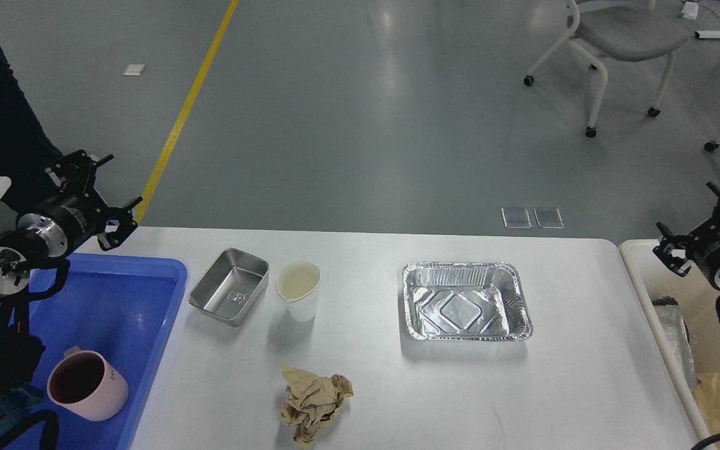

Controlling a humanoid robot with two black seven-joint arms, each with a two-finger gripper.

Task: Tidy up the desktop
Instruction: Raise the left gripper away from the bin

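Left claw (pixel 94 195) spread, above desktop (pixel 372 375) corner

A single head view looks forward and steeply down from above the near edge of the desktop (pixel 366 375), which fills the lower half at mid range. Grey floor runs toward 12 o'clock. The left arm enters at 9 o'clock, the right at 3. No second view shares the scene.

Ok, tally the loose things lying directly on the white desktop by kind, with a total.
Metal containers: 2 (steel tin, foil tray)
Paper cups: 1
Crumpled paper wads: 1
Total: 4
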